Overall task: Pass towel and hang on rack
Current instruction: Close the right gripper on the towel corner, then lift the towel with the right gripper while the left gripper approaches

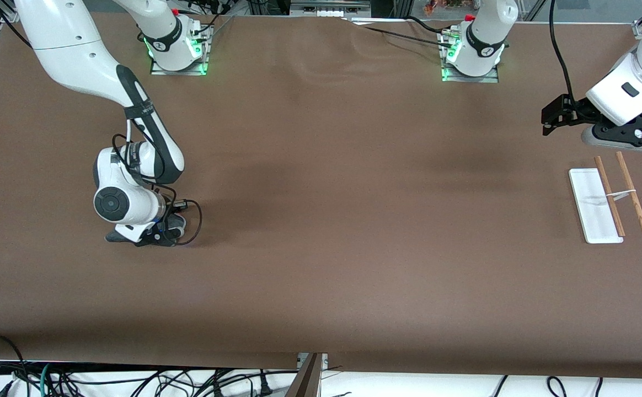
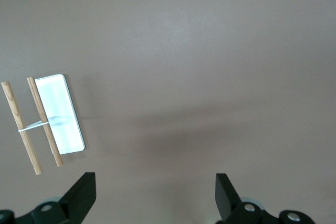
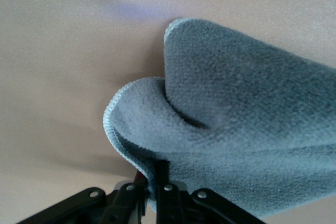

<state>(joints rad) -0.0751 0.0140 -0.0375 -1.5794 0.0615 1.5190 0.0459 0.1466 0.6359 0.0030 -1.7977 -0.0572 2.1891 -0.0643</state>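
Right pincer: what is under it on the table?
The towel, bunched and pinched in the right pincer, covers the table beneath it. Whatever lies under the cloth is hidden. From the front the arm hides part of the towel.

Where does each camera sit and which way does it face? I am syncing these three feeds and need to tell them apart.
Front view: high across the table, facing both arm bases; shows the right gripper low at the table and the left gripper.
Left wrist view: looks down at the white-based rack with two wooden rods, open jaws at its edge.
Right wrist view: close on the grey cloth towel, jaws shut on it.
Front and left wrist views share the rack.
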